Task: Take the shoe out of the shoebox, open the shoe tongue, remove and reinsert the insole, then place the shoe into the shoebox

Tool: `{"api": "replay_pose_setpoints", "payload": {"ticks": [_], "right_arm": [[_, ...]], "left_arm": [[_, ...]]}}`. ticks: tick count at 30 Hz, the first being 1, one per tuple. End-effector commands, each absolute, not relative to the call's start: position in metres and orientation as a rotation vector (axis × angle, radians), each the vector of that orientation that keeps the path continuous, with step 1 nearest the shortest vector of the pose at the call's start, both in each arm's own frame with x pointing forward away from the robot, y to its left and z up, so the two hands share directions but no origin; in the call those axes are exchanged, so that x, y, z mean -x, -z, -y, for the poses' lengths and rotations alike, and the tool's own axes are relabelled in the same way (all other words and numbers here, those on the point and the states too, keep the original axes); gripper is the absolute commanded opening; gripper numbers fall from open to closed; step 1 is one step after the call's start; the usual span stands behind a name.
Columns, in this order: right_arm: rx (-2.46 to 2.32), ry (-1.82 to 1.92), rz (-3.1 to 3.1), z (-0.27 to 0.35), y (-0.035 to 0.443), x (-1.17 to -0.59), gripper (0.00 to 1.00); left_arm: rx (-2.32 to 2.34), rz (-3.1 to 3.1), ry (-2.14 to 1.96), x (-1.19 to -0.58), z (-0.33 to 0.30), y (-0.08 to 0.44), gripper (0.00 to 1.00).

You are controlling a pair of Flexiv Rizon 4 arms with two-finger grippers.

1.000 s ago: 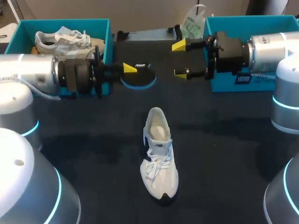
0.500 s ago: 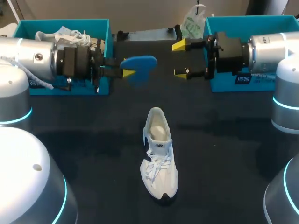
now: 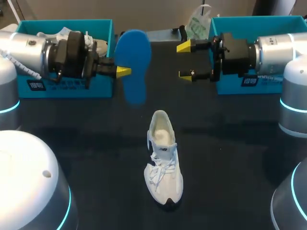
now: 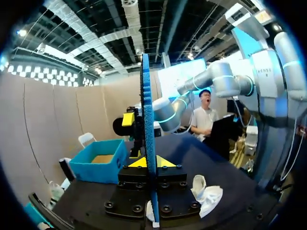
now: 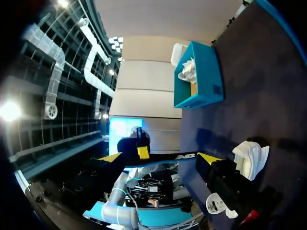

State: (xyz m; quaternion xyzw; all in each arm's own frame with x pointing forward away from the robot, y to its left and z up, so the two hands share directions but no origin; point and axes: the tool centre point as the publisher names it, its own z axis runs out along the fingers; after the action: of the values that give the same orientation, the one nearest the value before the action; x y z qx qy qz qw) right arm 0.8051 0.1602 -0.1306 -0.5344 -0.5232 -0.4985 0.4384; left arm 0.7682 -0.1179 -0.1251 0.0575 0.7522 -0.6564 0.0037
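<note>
While the shoe point(image 3: 163, 158) is lying nearby, the left gripper point(image 3: 123, 72) is clenching the blue insole point(image 3: 133, 64);
the right gripper point(image 3: 186, 60) is hanging released.

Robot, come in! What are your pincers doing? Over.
Left pincer shut on blue insole, held in the air. Right pincer open, empty. White shoe on table, nothing over its opening.

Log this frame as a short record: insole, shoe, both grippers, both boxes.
insole: blue, held in the air between the boxes
left gripper: shut on insole, which stands edge-on between its fingers
right gripper: open, empty, beside right shoebox
shoe: white, upright on table, toe toward the robot
left shoebox: holds a second white shoe
</note>
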Motion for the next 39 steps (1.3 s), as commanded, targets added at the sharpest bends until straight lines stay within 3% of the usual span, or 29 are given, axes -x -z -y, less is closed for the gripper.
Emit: {"api": "replay_pose_setpoints", "payload": {"ticks": [1, 13, 18, 23, 39], "right_arm": [[1.331, 1.239, 1.301, -0.161, 0.131, -0.805, 1.0], [1.331, 1.239, 1.301, -0.161, 0.131, -0.805, 1.0], [1.331, 1.239, 1.301, -0.161, 0.131, -0.805, 1.0], [1.331, 1.239, 1.301, -0.161, 0.131, -0.805, 1.0], [1.331, 1.239, 1.301, -0.161, 0.131, -0.805, 1.0]], "left_arm": [[1.069, -2.673, 2.621, -0.769, 0.128, 0.125, 0.0], [1.199, -2.812, 2.611, -0.765, 0.135, 0.126, 0.0], [1.928, -2.7, 2.635, -0.773, 0.135, 0.138, 0.0], [2.328, -2.592, 2.557, -0.78, 0.139, 0.147, 0.0], [2.711, -2.272, 2.509, -0.788, 0.15, 0.16, 0.0]]}}
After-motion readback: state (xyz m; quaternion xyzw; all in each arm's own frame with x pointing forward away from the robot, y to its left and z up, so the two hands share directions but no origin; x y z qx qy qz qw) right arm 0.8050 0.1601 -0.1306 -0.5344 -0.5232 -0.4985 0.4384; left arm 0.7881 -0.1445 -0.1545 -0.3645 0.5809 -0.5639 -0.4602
